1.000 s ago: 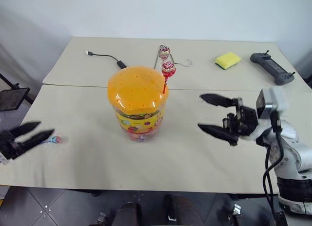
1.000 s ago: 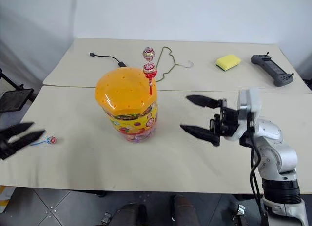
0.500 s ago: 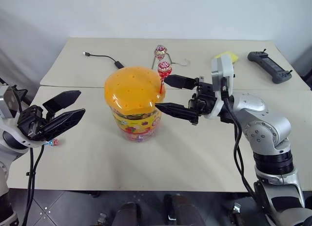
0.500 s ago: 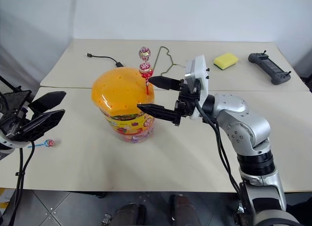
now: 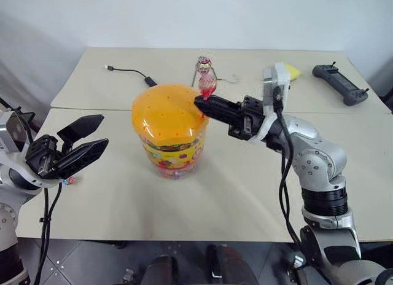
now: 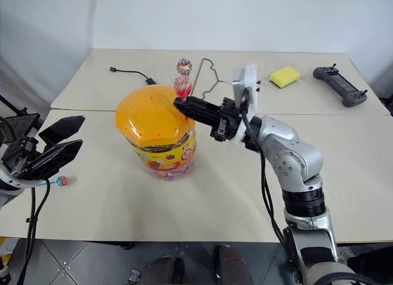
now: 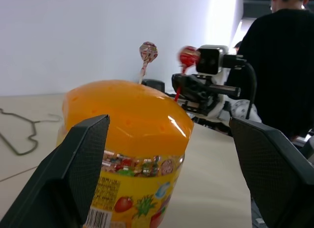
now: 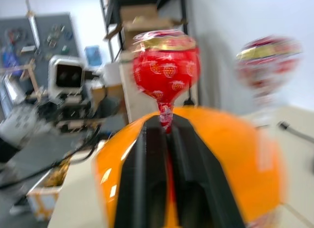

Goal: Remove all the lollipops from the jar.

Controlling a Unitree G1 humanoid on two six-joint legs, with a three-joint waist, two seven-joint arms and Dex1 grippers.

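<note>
The jar (image 5: 172, 151), a clear tub with a domed orange lid (image 5: 167, 111), stands mid-table. Two lollipops stick up at the lid's far right edge. My right gripper (image 5: 200, 102) is shut on the stick of the red lollipop (image 8: 166, 73), just below the candy (image 5: 207, 86). The other lollipop (image 5: 203, 64) stands behind it, untouched. A third lollipop (image 6: 59, 180) lies on the table to the left. Above it, left of the jar and apart from it, my left gripper (image 5: 103, 131) hangs open and empty.
On the far table lie a black cable (image 5: 132, 71), a wire hanger (image 6: 212, 76), a yellow sponge (image 6: 287, 77) and a black controller (image 5: 336, 83). A person in black (image 7: 279, 61) stands beyond the table. A seam (image 5: 92, 107) joins the two tabletops.
My right gripper swung in from the right and shut on the red lollipop's stick. My left gripper rose toward the jar, staying open, then held still.
</note>
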